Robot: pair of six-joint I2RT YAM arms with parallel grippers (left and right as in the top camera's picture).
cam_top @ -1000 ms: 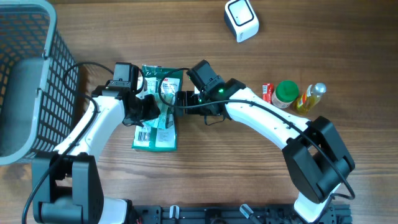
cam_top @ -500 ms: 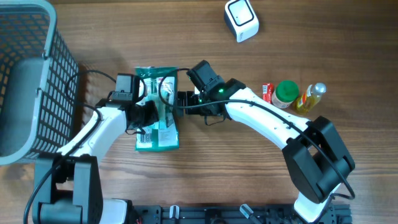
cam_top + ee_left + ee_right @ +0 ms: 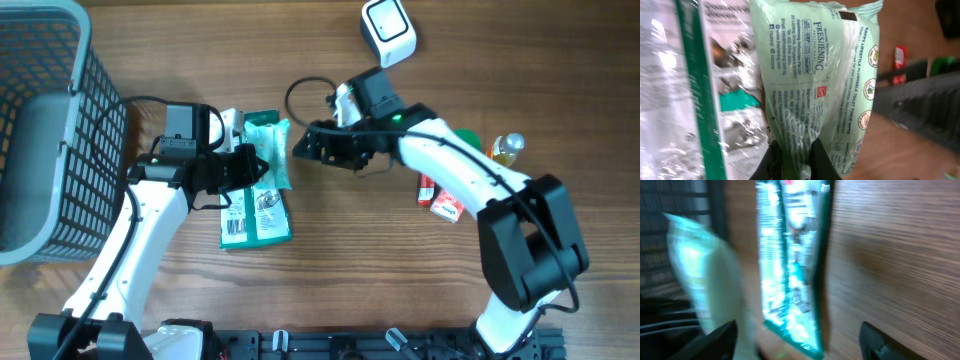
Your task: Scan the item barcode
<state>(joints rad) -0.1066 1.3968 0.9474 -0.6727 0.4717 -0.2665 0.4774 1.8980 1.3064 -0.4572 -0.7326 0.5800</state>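
Overhead, the wooden table (image 3: 560, 60) carries a grey mesh basket (image 3: 40, 130) at its left edge. Near the table's middle, the left gripper (image 3: 243, 168) is clenched on one edge of a pale green wipes pack (image 3: 270, 150), held up off the wood. The pack's long axis runs roughly near to far, and its printed back faces the left wrist camera. Partly beneath it a darker green pack (image 3: 258, 215) lies flat, lengthwise the same way, with its barcode (image 3: 233, 225) upward. The right gripper (image 3: 300, 148) hangs just right of the pale pack, jaws spread, holding nothing. The white scanner (image 3: 387, 30) sits near the far edge, well apart.
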